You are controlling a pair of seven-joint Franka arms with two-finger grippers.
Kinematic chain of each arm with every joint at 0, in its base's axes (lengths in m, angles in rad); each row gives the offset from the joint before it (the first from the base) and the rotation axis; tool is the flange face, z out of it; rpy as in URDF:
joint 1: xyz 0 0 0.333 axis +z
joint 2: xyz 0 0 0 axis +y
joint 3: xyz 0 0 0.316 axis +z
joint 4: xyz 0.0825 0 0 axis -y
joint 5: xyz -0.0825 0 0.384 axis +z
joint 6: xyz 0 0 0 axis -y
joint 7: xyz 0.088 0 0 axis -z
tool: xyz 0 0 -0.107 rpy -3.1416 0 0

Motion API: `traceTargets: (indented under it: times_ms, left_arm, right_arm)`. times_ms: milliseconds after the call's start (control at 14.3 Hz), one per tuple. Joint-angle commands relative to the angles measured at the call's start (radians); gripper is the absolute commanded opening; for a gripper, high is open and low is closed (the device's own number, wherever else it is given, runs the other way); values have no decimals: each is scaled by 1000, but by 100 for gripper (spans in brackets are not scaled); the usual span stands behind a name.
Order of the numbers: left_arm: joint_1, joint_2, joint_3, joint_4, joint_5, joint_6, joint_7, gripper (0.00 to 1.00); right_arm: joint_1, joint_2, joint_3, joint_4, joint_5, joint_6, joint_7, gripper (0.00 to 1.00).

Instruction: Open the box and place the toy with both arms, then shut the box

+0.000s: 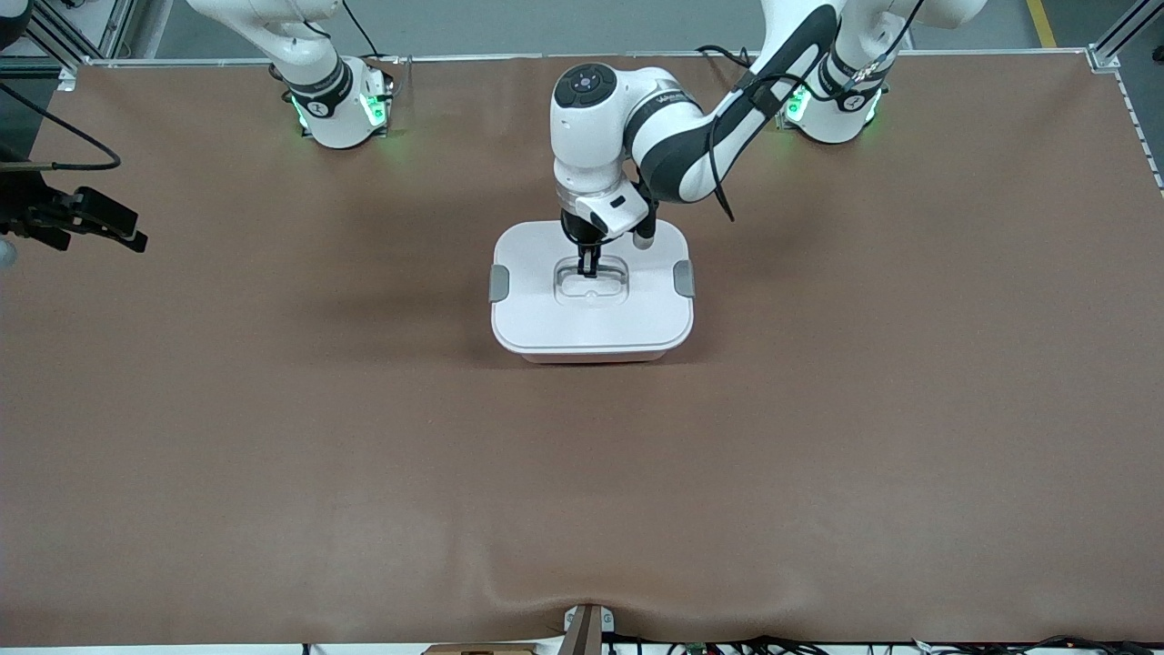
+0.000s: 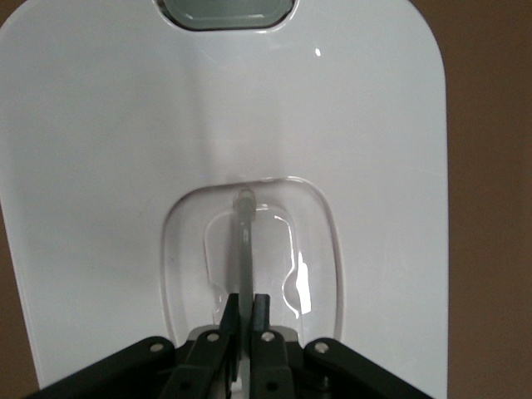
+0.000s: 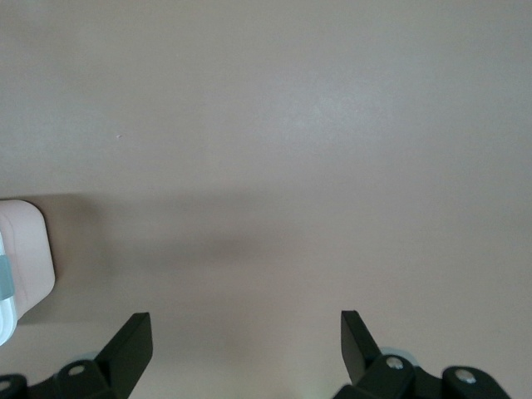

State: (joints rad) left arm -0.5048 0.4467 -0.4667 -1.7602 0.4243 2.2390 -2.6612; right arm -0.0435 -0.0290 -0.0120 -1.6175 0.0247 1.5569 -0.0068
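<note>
The box (image 1: 591, 318) stands in the middle of the table with its white lid (image 2: 108, 166) on and the grey side latches (image 1: 498, 283) down. My left gripper (image 1: 589, 268) reaches down into the lid's recess and is shut on the thin grey handle (image 2: 244, 241), which stands up between its fingers (image 2: 259, 306). My right gripper (image 1: 127, 235) hangs open over bare table toward the right arm's end, with nothing between its fingers (image 3: 133, 332). A corner of the box (image 3: 25, 258) shows in the right wrist view. The toy is out of view.
A brown mat (image 1: 818, 437) covers the table. A small bracket (image 1: 585, 628) sits at the table edge nearest the front camera, where the mat ripples. Both arm bases (image 1: 341, 114) stand along the edge farthest from that camera.
</note>
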Motion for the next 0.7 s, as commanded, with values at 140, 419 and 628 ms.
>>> traceTargets:
  times_ms: [140, 419, 628]
  left_arm:
    - [5, -25, -26, -13, -32, -33, 13, 100]
    - [6, -28, -27, 65, -59, -120, 13, 100]
    - [6, -55, -29, 119, -76, -225, 20, 100]
  right_arm:
    - [-6, 6, 4, 18, 3, -12, 4, 100]
    - [-6, 6, 4, 18, 3, -12, 4, 100]
    - [-10, 6, 4, 18, 3, -12, 4, 100]
